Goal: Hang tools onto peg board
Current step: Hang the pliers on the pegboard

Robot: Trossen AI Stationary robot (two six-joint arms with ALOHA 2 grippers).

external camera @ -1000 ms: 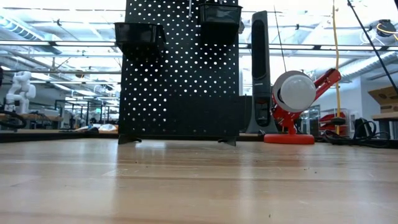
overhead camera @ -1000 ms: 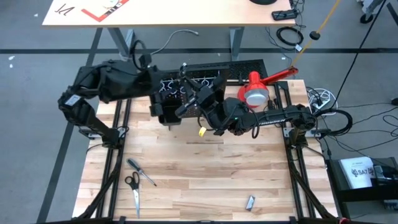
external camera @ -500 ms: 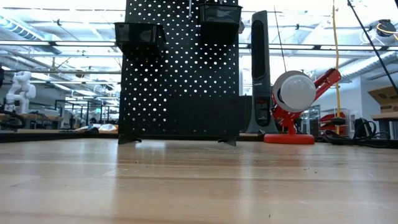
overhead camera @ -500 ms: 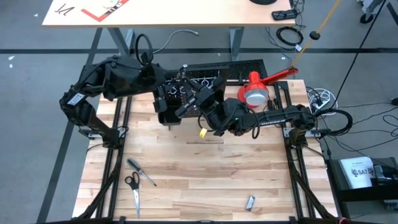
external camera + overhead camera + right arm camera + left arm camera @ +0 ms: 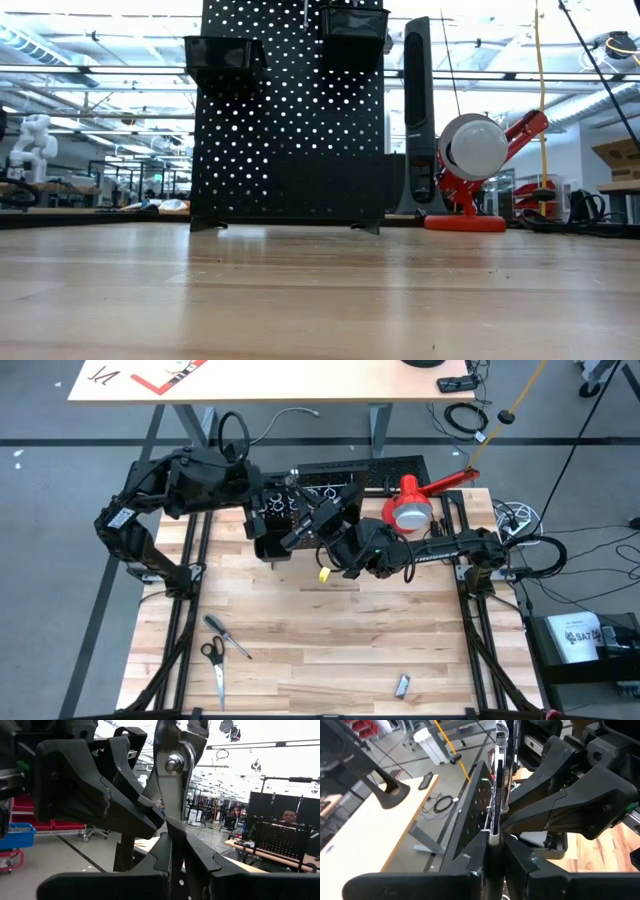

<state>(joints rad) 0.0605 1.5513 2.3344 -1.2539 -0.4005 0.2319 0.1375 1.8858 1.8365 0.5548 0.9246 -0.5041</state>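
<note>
While both grippers meet above the black perforated peg board point(image 5: 330, 488) at the table's far edge, each clamps the silver-jawed pliers point(image 5: 175, 770) between nearly closed fingers

Grey floor point(image 5: 60, 610) all round the light butcher-block tabletop point(image 5: 330, 650), which sits in a black metal frame point(image 5: 185, 610). Pale wooden desk point(image 5: 250, 380) on grey legs beyond it, red-and-white sheet point(image 5: 165, 374) lying on top. Black cables point(image 5: 462, 415) coiled on floor, yellow cord point(image 5: 510, 405) running diagonally. White box point(image 5: 578, 637) at right edge. Red-and-white lamp point(image 5: 480, 160) at the tabletop's back. Low view: open lab hall, ceiling strip lights point(image 5: 90, 60), white humanoid figure point(image 5: 28, 140) far left, cardboard box point(image 5: 615, 155) far right. Person seated point(image 5: 287, 817) in background of right wrist view.
</note>
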